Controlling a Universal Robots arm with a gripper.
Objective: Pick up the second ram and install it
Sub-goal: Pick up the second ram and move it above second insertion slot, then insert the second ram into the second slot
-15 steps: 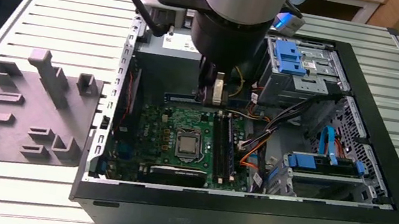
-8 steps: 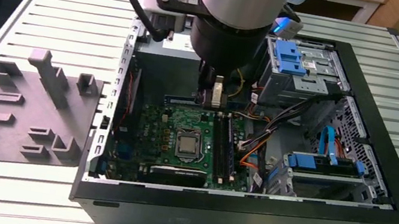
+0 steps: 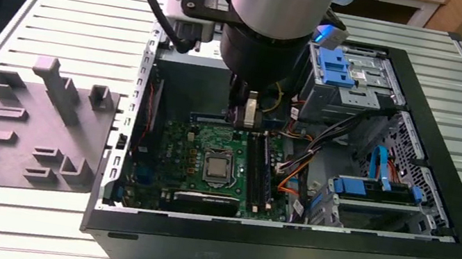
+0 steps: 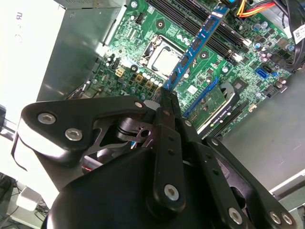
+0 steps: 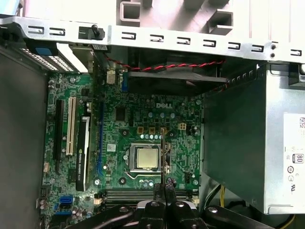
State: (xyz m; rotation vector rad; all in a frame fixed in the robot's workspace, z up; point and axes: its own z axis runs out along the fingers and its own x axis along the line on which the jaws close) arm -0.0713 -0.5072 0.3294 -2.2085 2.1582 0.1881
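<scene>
Because the black gripper [image 4: 167,93] is clamped near the middle of the thin, flat memory stick [image 4: 195,45], the picking-up part of the task looks done, and the installing part does not. In the exterior view the gripper [image 3: 248,120] hangs inside the open black computer case [image 3: 286,251], which lies on the slatted metal surface [image 3: 92,1], well apart from the grey plastic tray [image 3: 24,130] on the exterior view's left. In the second wrist view the memory stick juts out past the fingertips over the green motherboard [image 4: 143,57], clear of it and not seated in anything. In the first wrist view it shows edge-on as a thin dark line [image 5: 162,157] between the gripper [image 5: 164,188] and the square silver processor socket [image 5: 144,157], with the long black memory slots [image 5: 124,193] just beside the fingertips. Lowering it into a slot and pressing it home appear to be what is left. The memory stick itself is dark and narrow, with a bright blue-green board edge and a row of black chips along its face. Whether another stick sits in the slots cannot be told.
</scene>
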